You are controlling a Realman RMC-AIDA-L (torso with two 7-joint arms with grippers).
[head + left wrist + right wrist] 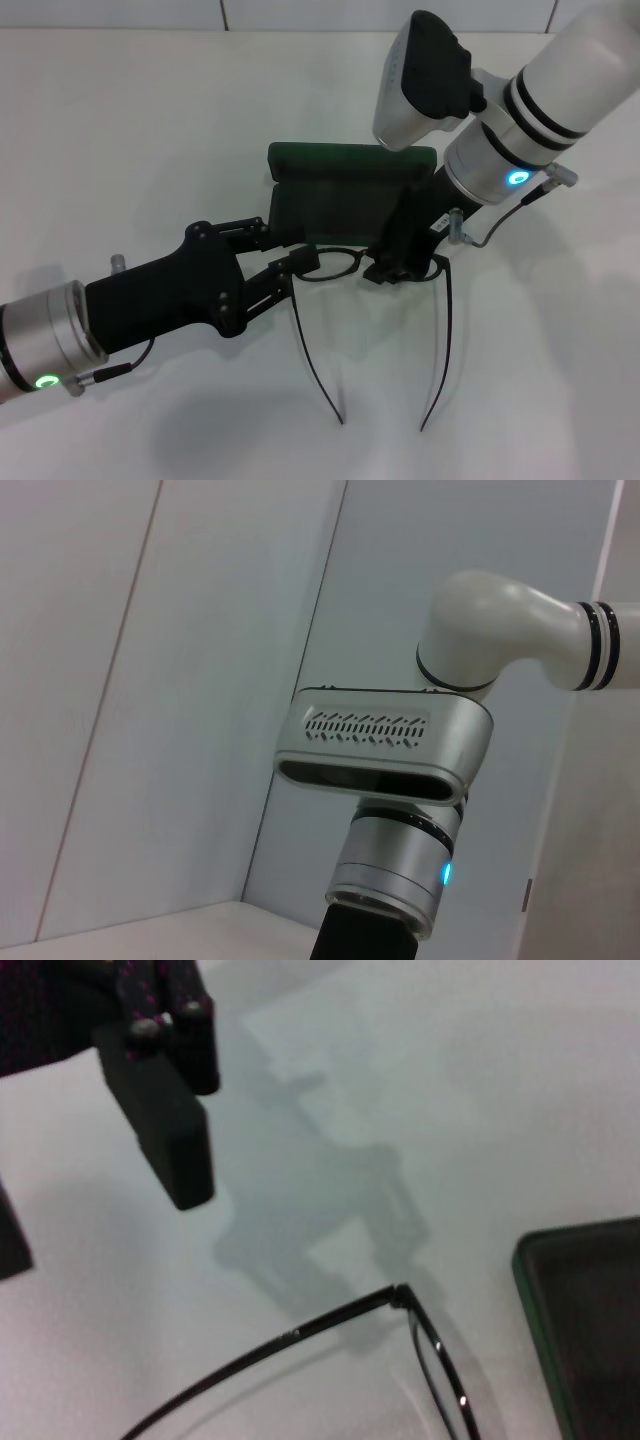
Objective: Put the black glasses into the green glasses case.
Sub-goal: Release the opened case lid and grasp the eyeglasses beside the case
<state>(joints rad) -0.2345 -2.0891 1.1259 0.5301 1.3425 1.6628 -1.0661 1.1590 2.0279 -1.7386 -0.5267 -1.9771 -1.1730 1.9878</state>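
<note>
Bright, soft shadows, blurry close-up

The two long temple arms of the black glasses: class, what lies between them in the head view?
Only bare white table between the black glasses' temple arms, in the head view.

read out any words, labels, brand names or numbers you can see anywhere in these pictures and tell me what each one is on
None: no view shows a legible word, number or brand.
Green glasses case: open, no lettering visible.
Black glasses: no marking visible on the frame.
Left gripper and right gripper: no labels to read.
Right arm's camera housing: only a row of vent slots, not text.
</note>
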